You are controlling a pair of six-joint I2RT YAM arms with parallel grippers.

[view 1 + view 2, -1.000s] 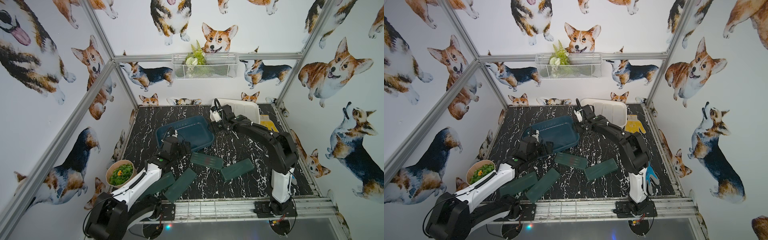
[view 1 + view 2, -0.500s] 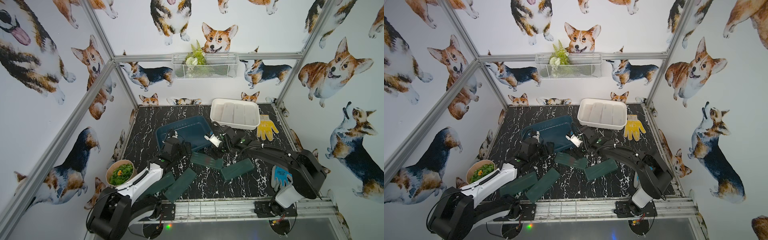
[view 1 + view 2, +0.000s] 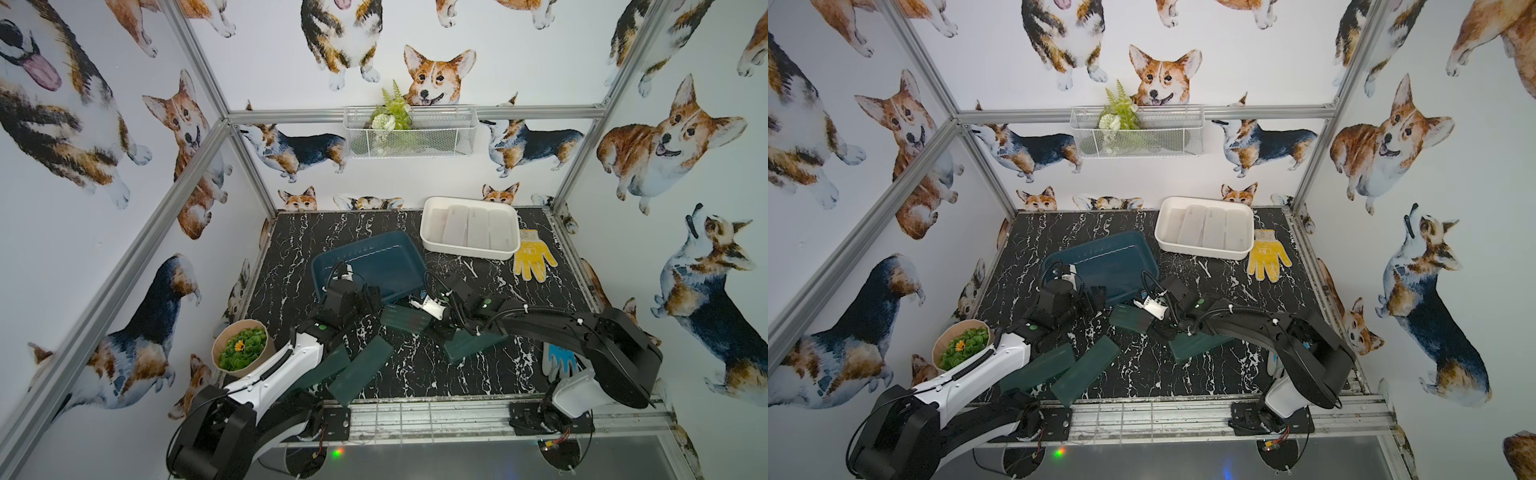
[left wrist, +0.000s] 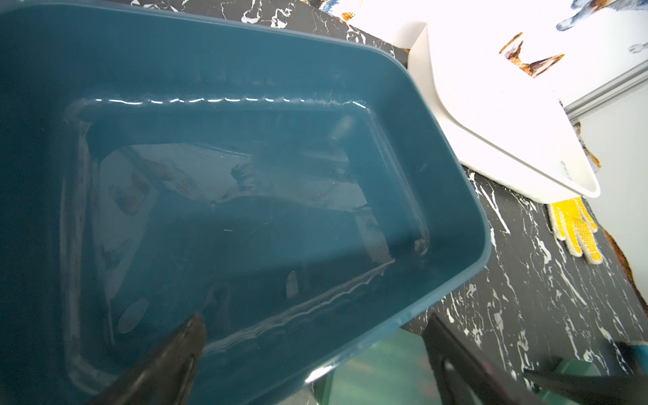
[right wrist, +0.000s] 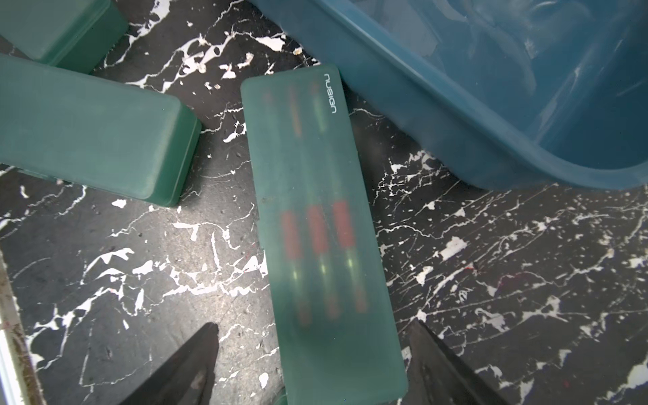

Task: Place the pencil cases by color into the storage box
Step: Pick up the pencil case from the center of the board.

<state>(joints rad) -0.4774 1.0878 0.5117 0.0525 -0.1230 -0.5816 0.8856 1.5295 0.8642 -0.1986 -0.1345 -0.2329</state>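
Note:
Several frosted white pencil cases (image 3: 478, 226) lie in the white storage box (image 3: 465, 250) at the back right. The blue storage box (image 3: 374, 266) (image 4: 245, 175) holds nothing. Dark green pencil cases lie on the table: one in the middle (image 3: 405, 318) (image 3: 1130, 318) (image 5: 315, 210), one (image 3: 473, 343) under my right arm, and two at the front left (image 3: 361, 374) (image 3: 328, 365). My right gripper (image 3: 432, 326) (image 5: 314, 333) is open, its fingers astride the near end of the middle case without clasping it. My left gripper (image 3: 365, 297) (image 4: 314, 333) hangs open over the blue box's near rim.
A yellow glove (image 3: 532, 257) lies right of the white box, and a blue glove (image 3: 559, 361) lies by the right arm's base. A bowl of greens (image 3: 241, 349) stands at the front left. A wire basket (image 3: 409, 131) hangs on the back wall.
My right arm has swung from the white box at the back down to the middle green case, and its jaws have opened wider. The left arm has hardly moved.

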